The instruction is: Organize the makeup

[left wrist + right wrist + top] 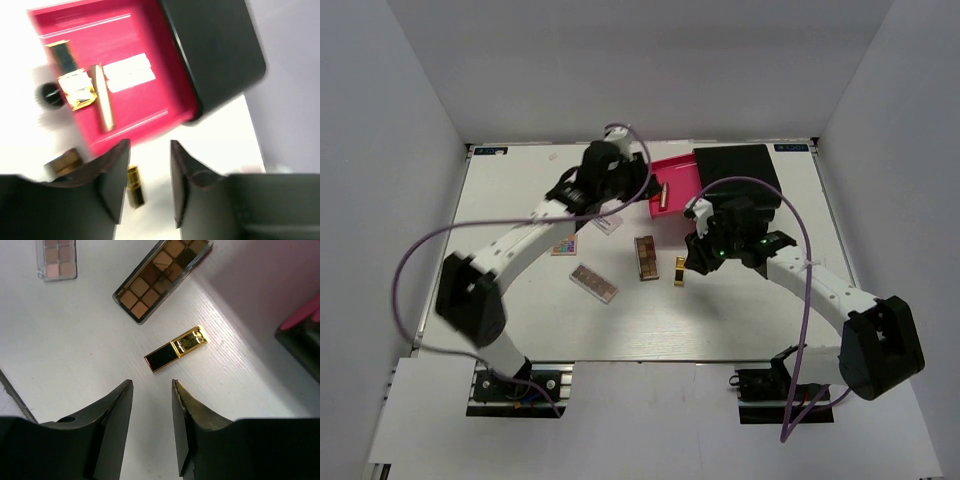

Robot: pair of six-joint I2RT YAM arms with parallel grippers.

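Note:
A gold-and-black lipstick (176, 348) lies on the table just ahead of my open, empty right gripper (150, 385); it also shows in the top view (680, 272). A brown eyeshadow palette (646, 257) lies to its left, also seen in the right wrist view (160, 272). Another palette (593, 283), a small pink palette (564, 244) and a white card-like compact (607, 224) lie further left. My left gripper (147, 145) is open and empty beside the pink drawer (150, 35), which holds a rose-gold tube (102, 97) and a gold lipstick (75, 90).
The big black box (735, 175) stands at the back right with its pink drawer (682, 172) pulled out to the left. My right gripper (698, 245) hovers just in front of the box. A white back wall and side walls enclose the table (520, 320).

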